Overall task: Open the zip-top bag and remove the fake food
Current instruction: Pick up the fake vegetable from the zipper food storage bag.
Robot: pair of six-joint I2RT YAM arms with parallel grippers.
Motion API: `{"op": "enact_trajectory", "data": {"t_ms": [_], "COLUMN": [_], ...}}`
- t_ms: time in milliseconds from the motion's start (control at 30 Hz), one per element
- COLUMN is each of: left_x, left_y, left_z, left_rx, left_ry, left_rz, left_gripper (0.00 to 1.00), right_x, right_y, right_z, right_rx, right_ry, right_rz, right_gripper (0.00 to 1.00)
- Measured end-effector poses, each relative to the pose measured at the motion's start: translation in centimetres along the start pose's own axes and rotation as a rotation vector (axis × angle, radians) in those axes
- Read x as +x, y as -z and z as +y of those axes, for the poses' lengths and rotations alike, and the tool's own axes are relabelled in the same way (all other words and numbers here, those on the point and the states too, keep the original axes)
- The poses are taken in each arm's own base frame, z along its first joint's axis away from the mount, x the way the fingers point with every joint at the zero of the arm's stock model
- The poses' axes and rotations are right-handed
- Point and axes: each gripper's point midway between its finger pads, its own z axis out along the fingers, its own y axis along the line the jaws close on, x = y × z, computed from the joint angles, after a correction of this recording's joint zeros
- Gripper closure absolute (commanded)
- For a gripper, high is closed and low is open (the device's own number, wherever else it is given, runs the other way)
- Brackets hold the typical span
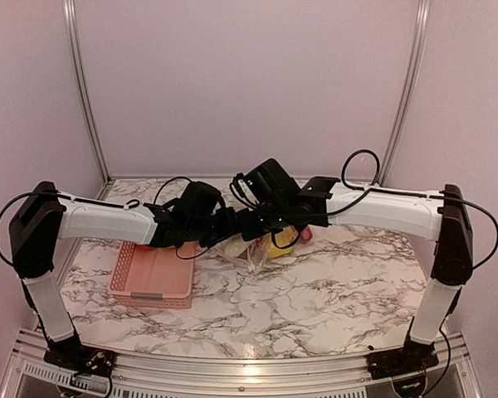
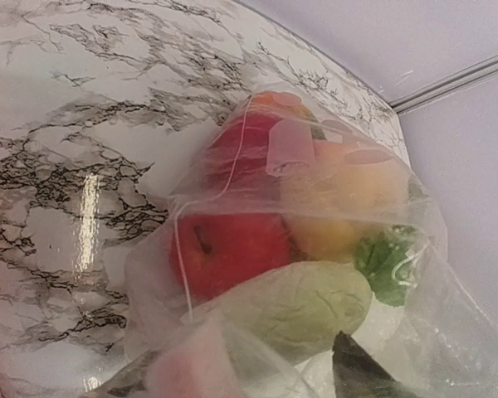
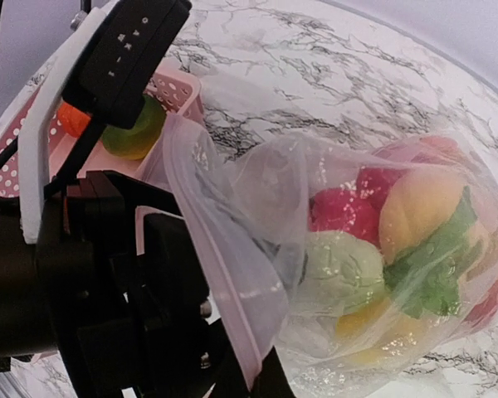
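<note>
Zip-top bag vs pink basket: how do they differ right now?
The zip-top bag is clear crinkly film; the pink basket is opaque perforated plastic. The bag is packed with fake food; the basket shows only a green piece and an orange one. The bag lies mid-table; the basket left. Both rest on the marble table.

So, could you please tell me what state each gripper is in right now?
Left gripper: looks open, fingertips apart at the clear crinkly plastic zip-top bag.
Right gripper: shut, pinching that bag's zip edge.

place: lab booth | cues: plain walls (image 1: 249, 83), aluminium frame (image 1: 83, 91), marble-print table (image 1: 315, 307)
</note>
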Motion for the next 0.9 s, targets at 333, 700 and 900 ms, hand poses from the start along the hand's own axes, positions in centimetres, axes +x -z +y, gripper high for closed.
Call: {"op": "enact_trajectory", "data": {"t_ms": [333, 700, 900], "left_x": [1.1, 4.0, 5.5], "left_y": [-1.3, -1.7, -2.2], "left_z": [0.0, -0.1, 0.5], "left_rx": [-0.02, -0.023, -0.04], "left_ry": [-0.079, -0.135, -0.163], "left_rz": [0.03, 0.105, 0.141], "left_gripper": [0.26, 0.15, 0.11], "right_x": [-0.3, 1.5, 1.9], "right_y": [0.7, 0.6, 0.7], "right_z": [-0.8, -1.8, -2.4], "right_rx": [0.001, 0.014, 0.021], "right_ry": [-0.023, -0.038, -0.046], "right_rz": [-0.016, 0.02, 0.023], "right_gripper": [1.0, 1.0, 1.0]}}
